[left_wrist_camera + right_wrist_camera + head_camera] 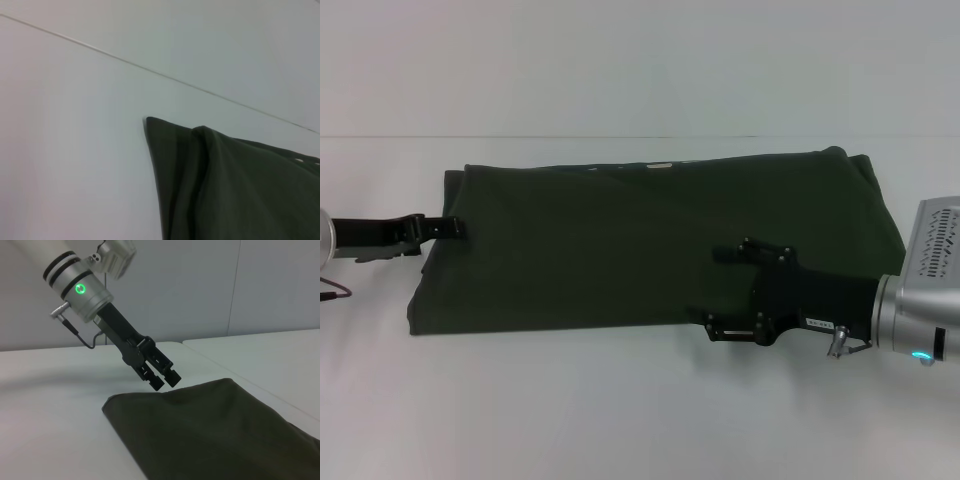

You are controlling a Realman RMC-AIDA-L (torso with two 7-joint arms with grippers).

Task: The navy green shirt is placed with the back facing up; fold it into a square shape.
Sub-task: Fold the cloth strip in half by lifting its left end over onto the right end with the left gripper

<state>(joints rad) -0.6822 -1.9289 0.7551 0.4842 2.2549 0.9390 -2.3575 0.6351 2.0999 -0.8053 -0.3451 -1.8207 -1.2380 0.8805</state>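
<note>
The shirt (640, 245) lies on the white counter (620, 420), already folded into a long band. The left claw (448, 228), fingers apart, is poised at its left edge; the right claw (725, 290) is spread over the near right part. A crosswise fold is judged next, needing an end grasped.

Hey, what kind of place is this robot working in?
Probably a lab or test bench, not a home: a bare white table against a plain pale wall, holding only one dark olive-green soft fabric shirt.

Olive green shirt (215, 430) cut off by right wrist frame edge; left wrist shows only one corner.
</note>
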